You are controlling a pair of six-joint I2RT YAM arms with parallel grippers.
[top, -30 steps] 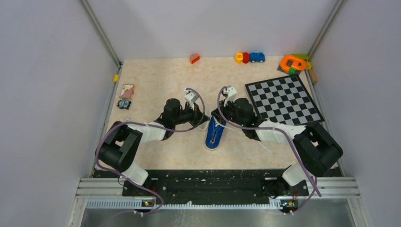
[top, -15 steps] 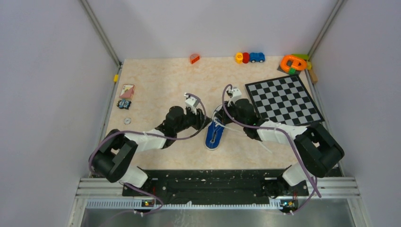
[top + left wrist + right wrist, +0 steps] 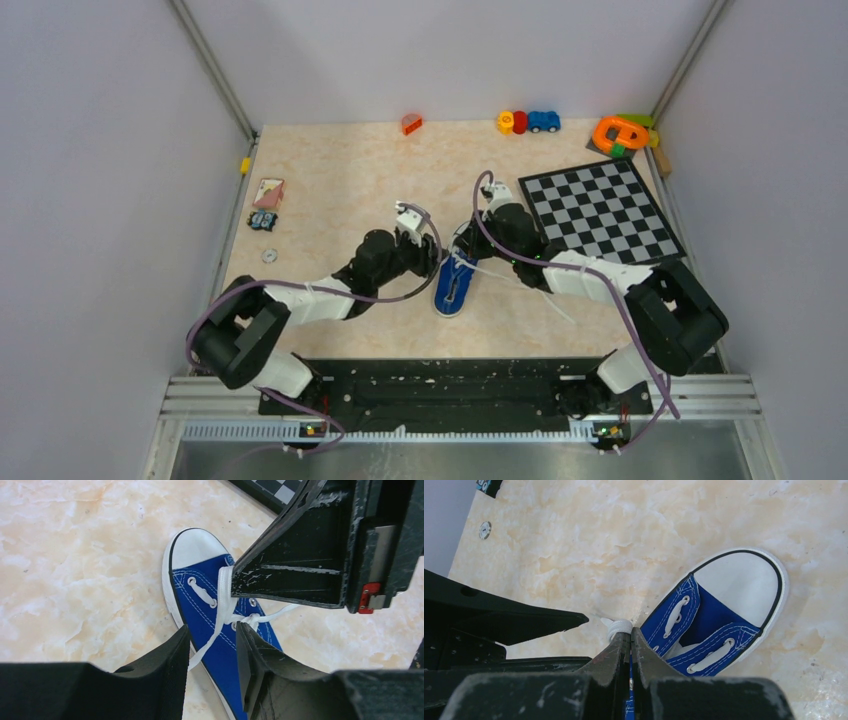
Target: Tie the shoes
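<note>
Top view: the blue sneaker point(image 3: 453, 287) lies on the table point(image 3: 330, 170) between the 2 arms. The left gripper point(image 3: 436, 258) and right gripper point(image 3: 462, 247) crowd over its far end. A checkerboard point(image 3: 600, 210) sits just beyond the right arm.

Left wrist view: the left gripper point(image 3: 211, 630) hangs over the sneaker point(image 3: 200, 610) with its jaws partly apart. 1 white lace point(image 3: 220, 610) runs loosely through the gap, clamped by neither finger. The lace climbs to the tip of the right gripper point(image 3: 300, 560) above the eyelets.

Right wrist view: the right gripper point(image 3: 630, 637) has its jaws pressed together beside the sneaker point(image 3: 724, 610). A white bit of lace point(image 3: 618, 626) shows at the fingertips, apparently pinched there.
</note>
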